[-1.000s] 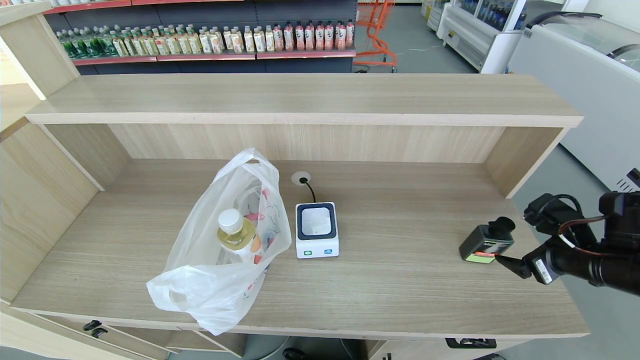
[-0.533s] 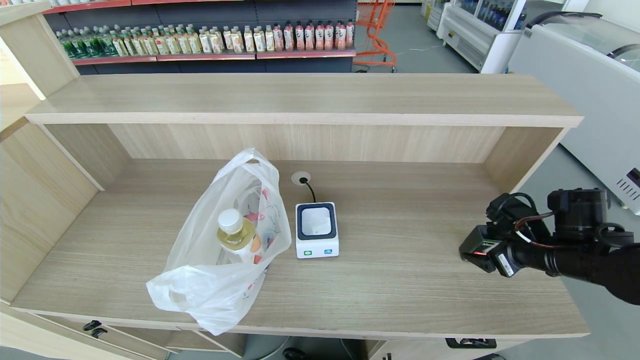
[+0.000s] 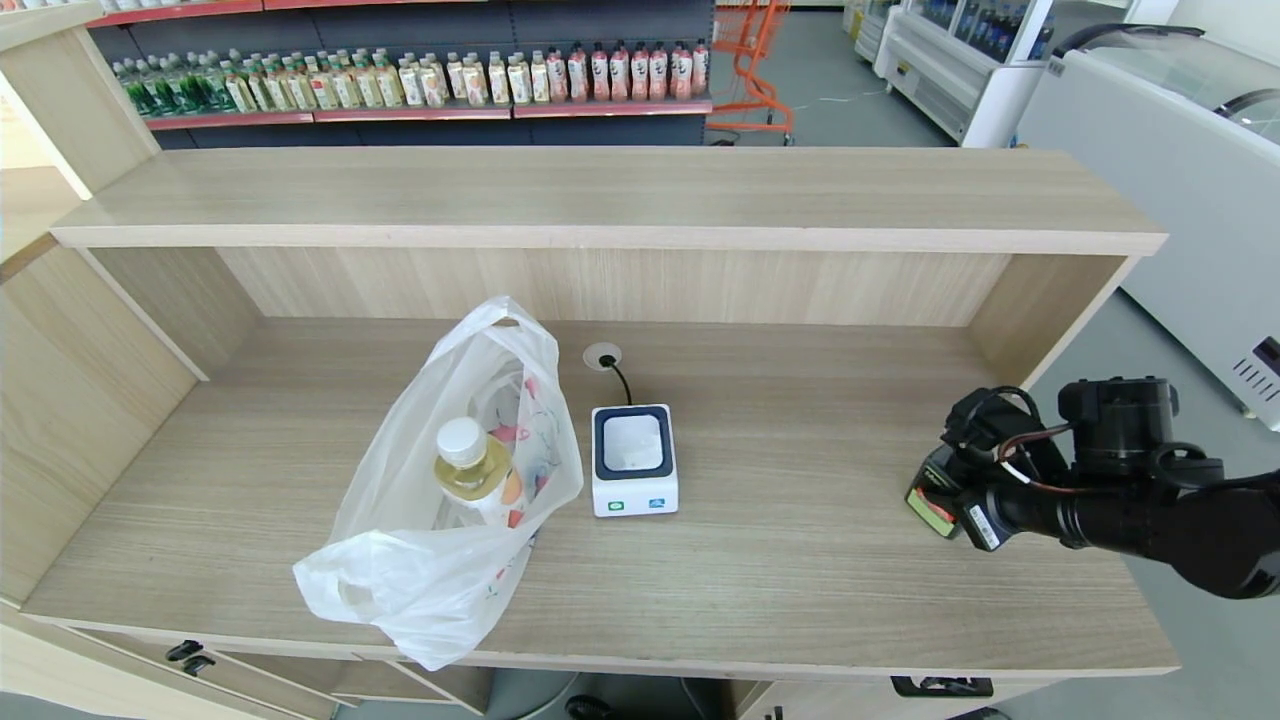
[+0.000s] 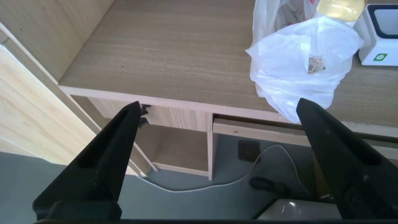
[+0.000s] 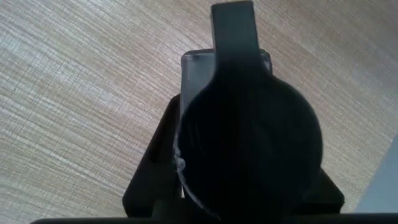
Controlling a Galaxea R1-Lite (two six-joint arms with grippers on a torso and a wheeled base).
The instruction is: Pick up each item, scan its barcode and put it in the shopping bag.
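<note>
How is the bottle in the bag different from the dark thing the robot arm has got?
The bottle has a white cap and pale yellow drink; the dark container is grey-black with a green and red label. The bottle stands inside the shopping bag; the dark container is outside it, held in the right gripper near the counter's right end. Both are small shop items over the same counter.

Bright, even light comes from above. The shopping bag throws a soft shadow on the counter, whose edges bend near the borders. In the right wrist view the item is a dark shape.
</note>
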